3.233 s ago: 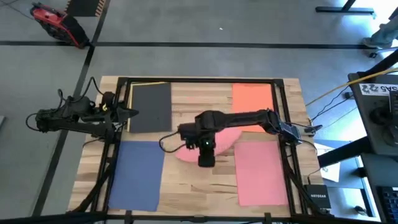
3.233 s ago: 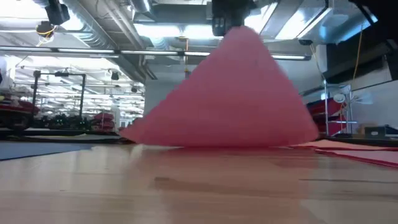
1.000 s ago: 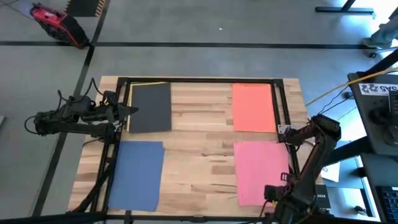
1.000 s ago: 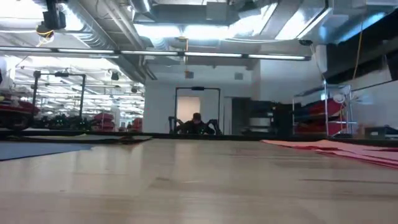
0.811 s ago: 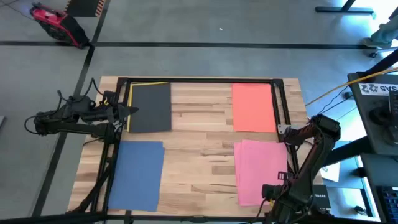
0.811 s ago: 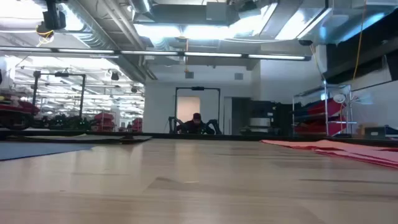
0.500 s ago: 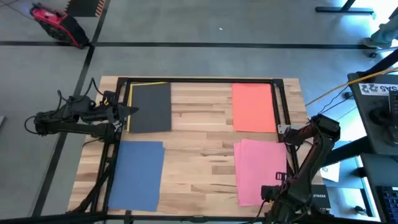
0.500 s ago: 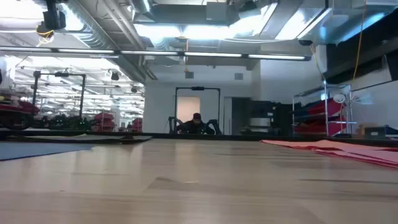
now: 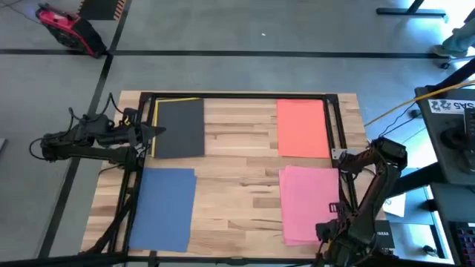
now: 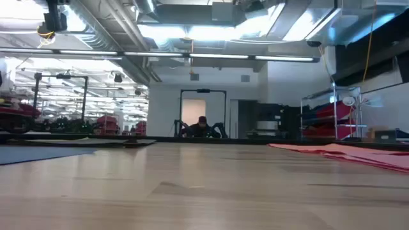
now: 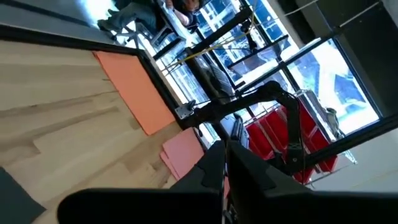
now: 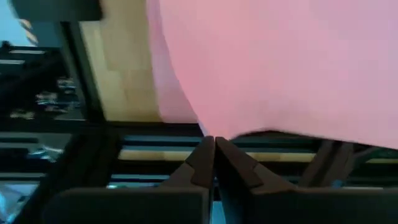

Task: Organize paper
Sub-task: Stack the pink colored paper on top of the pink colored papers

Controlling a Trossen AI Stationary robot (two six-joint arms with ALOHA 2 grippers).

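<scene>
Left gripper [image 9: 158,132] resting at the worktop's [image 9: 241,185] left edge, fingers closed together and holding nothing, tips lying at the edge of the dark grey-black rectangular paper sheet [image 9: 180,127]. Showing a yellow sheet's edge [image 9: 175,100] along that sheet's far and left sides. Lying flat at near left: blue rectangular paper sheet [image 9: 163,208]. Lying flat at far right: orange rectangular paper sheet [image 9: 302,127]. Lying at near right: pink paper sheets [image 9: 309,204], stacked slightly askew. Right gripper [image 12: 213,149] hanging off the near right corner, fingers pressed together, pinching the corner of the top pink sheet.
</scene>
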